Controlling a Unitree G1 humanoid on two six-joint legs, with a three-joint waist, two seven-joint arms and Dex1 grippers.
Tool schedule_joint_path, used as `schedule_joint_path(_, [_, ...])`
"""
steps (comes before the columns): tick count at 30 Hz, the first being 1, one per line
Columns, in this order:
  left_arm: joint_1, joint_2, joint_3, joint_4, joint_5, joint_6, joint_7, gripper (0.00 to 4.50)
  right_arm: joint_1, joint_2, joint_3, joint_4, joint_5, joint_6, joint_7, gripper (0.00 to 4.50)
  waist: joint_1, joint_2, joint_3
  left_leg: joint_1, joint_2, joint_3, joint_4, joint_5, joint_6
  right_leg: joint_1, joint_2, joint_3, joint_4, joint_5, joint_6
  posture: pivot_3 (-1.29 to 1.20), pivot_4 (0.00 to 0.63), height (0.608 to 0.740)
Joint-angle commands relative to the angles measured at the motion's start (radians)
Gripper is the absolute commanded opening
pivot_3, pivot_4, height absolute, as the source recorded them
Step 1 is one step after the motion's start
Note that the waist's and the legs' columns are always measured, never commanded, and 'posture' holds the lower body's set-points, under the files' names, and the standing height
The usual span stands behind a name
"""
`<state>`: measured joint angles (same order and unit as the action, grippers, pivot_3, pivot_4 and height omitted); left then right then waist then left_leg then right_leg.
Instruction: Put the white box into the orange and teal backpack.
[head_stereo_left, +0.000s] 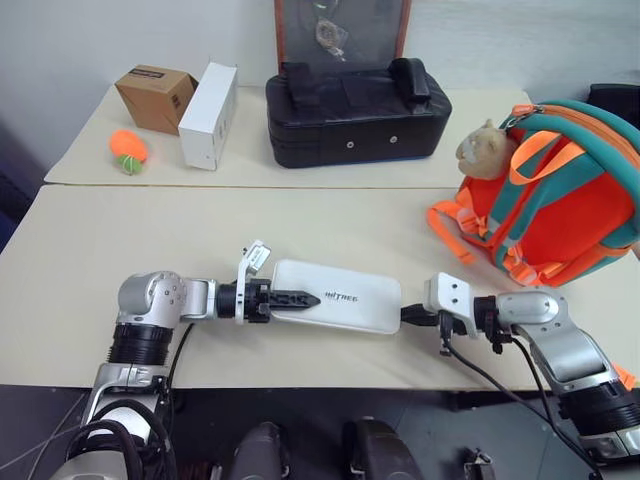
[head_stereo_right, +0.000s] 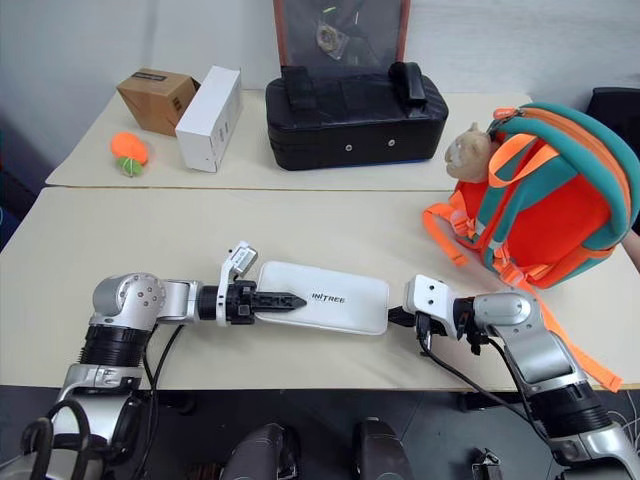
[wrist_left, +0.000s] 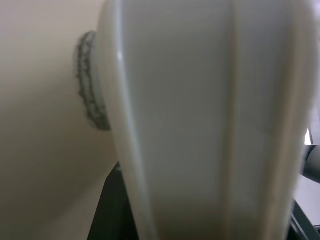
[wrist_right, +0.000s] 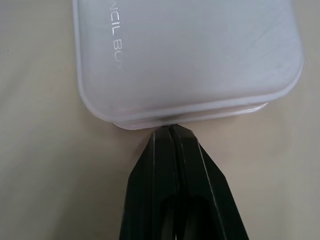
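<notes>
White box (head_stereo_left: 340, 296) held off surface (head_stereo_left: 150, 240), long axis running hand to hand. Left hand (head_stereo_left: 296, 299) clamped over near end; right hand (wrist_right: 172, 131) clenched, tips touching opposite end. Backpack (head_stereo_left: 560, 190) beyond right hand.

We see two beige tables (head_stereo_left: 120, 230) pushed together with a seam between them, the far one against a plain white wall (head_stereo_left: 80, 40). A framed dark panel (head_stereo_left: 341, 30) leans on that wall. Below the near table's front edge lies dark floor (head_stereo_left: 310, 410). The light is soft and even.
</notes>
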<state>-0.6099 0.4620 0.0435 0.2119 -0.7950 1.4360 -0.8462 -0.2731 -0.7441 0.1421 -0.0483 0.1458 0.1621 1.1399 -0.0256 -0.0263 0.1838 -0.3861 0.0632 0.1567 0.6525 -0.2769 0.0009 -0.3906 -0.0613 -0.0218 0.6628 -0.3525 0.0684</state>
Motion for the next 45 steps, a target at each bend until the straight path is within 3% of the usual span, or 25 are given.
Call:
schedule_joint_path(1, [0.029,-0.004,0.068,-0.069,-0.051,-0.009,-0.006,1.35,0.043,-0.005,-0.040,-0.060,0.038,0.065,-0.031,0.00,-0.001,0.000,0.000,0.000,0.000,0.000,0.000,0.000,0.000,0.000,0.000,0.000,0.000,0.000,0.000,0.00,0.150,0.740])
schedule_joint_path(4, [0.057,-0.016,0.159,-0.141,-0.107,0.004,0.014,1.35,0.078,-0.010,-0.125,-0.109,0.095,0.138,-0.082,0.00,-0.001,0.000,0.000,-0.002,0.000,0.000,-0.001,0.000,0.000,-0.002,0.000,0.000,0.000,0.000,0.000,0.00,0.150,0.740])
schedule_joint_path(7, [0.082,-0.038,0.271,-0.250,-0.166,0.016,0.083,1.35,0.136,-0.025,-0.301,-0.201,0.260,0.328,-0.123,0.59,-0.001,0.000,0.001,-0.002,0.000,0.000,0.000,0.000,0.000,-0.002,0.000,0.000,0.000,0.000,0.000,0.00,0.150,0.740])
schedule_joint_path(12, [0.119,-0.062,0.427,-0.417,-0.246,-0.005,0.209,1.35,0.215,-0.030,-0.635,-0.298,0.488,0.577,-0.240,2.34,0.000,0.000,0.001,-0.002,0.000,-0.001,-0.002,0.000,0.000,-0.002,0.000,0.000,-0.001,0.000,0.000,0.00,0.150,0.740])
schedule_joint_path(15, [0.131,-0.092,0.487,-0.466,-0.279,-0.036,0.300,1.35,0.227,-0.024,-0.737,-0.298,0.533,0.636,-0.318,3.37,-0.001,0.000,0.001,-0.002,0.000,-0.001,-0.003,0.000,0.000,-0.001,0.000,0.000,-0.002,0.000,0.000,0.00,0.150,0.740])
schedule_joint_path(18, [0.139,-0.113,0.545,-0.516,-0.338,-0.069,0.385,1.35,0.144,0.010,-0.791,-0.227,0.556,0.661,-0.441,4.40,-0.006,-0.001,0.001,-0.002,0.000,0.000,-0.003,0.000,0.000,-0.001,0.000,0.002,-0.002,0.000,0.000,0.00,0.150,0.740])
schedule_joint_path(19, [0.141,-0.121,0.557,-0.523,-0.366,-0.073,0.413,1.35,0.108,0.023,-0.779,-0.200,0.551,0.654,-0.470,4.48,-0.008,-0.001,0.001,-0.001,0.000,0.000,-0.003,0.000,0.000,-0.001,0.001,0.002,-0.001,0.000,0.000,0.00,0.150,0.740])
schedule_joint_path(24, [0.159,-0.113,0.545,-0.554,-0.447,-0.112,0.480,1.35,-0.084,0.083,-0.631,-0.016,0.442,0.580,-0.584,4.48,-0.008,-0.001,0.001,-0.001,0.001,0.001,-0.003,0.001,-0.002,-0.002,0.002,0.003,-0.002,0.000,0.000,0.00,0.150,0.740])
schedule_joint_path(31, [0.179,-0.065,0.503,-0.551,-0.486,-0.183,0.502,1.35,-0.390,0.224,-0.571,0.252,0.398,0.443,-0.676,4.48,-0.009,0.001,0.002,-0.002,0.001,0.004,-0.004,0.002,-0.002,-0.005,0.003,0.004,-0.001,0.000,0.000,0.00,0.150,0.740])
schedule_joint_path(39, [0.209,-0.002,0.490,-0.531,-0.517,-0.250,0.515,1.35,-0.391,0.228,-0.555,0.234,0.439,0.402,-0.608,1.78,-0.005,0.001,0.002,-0.004,0.001,0.004,-0.004,0.001,-0.001,-0.005,0.002,0.004,-0.003,0.000,0.000,0.00,0.150,0.740])
schedule_joint_path(43, [0.214,0.016,0.484,-0.522,-0.510,-0.289,0.514,1.35,-0.350,0.203,-0.529,0.147,0.500,0.458,-0.507,0.36,-0.005,0.001,0.002,-0.003,0.001,0.003,-0.004,0.001,-0.002,-0.005,0.003,0.004,-0.002,0.000,0.000,0.00,0.150,0.740])
schedule_joint_path(45, [0.213,0.028,0.481,-0.512,-0.501,-0.304,0.511,1.35,-0.333,0.185,-0.521,0.104,0.536,0.490,-0.453,0.03,-0.005,0.001,0.002,-0.003,0.001,0.003,-0.004,0.002,-0.002,-0.005,0.003,0.004,-0.002,0.000,0.000,0.00,0.150,0.740])
